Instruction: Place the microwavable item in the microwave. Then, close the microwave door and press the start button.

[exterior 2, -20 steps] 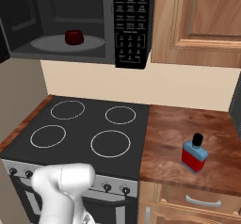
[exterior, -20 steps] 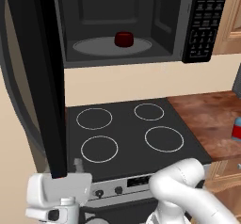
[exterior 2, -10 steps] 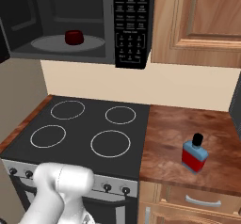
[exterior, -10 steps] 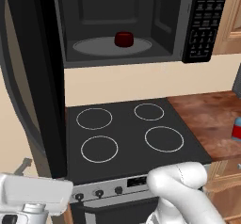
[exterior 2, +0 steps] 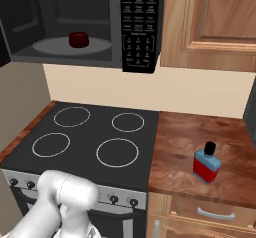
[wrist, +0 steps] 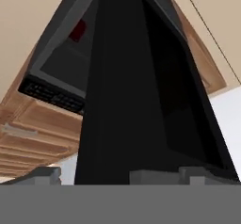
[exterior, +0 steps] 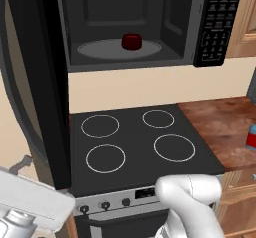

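The dark red mug (exterior: 131, 42) (exterior 2: 78, 39) sits on the grey turntable (exterior: 105, 49) inside the black microwave (exterior: 125, 64) above the stove. The microwave door (exterior: 35, 82) stands swung wide open at the left. My gripper (exterior: 16, 171) is low at the left, below and outside the door's free edge, with its white hand tilted. In the hand view I look up along the door (wrist: 127, 100) from below, and a sliver of the mug (wrist: 77, 30) shows past its edge. The gripper (wrist: 122, 175) is open and holds nothing.
The keypad panel (exterior: 217, 22) (exterior 2: 140, 27) is on the microwave's right side. Below lies a black stovetop (exterior 2: 90, 137) with several ring burners. A blue-and-red bottle (exterior 2: 206, 163) stands on the wooden counter (exterior 2: 210, 127) to the right. Wooden cabinets (exterior 2: 210, 17) hang beside the microwave.
The hand has swung left and tilted over, from upright below the door edge to lying across the lower left corner. Mug and door have not moved.
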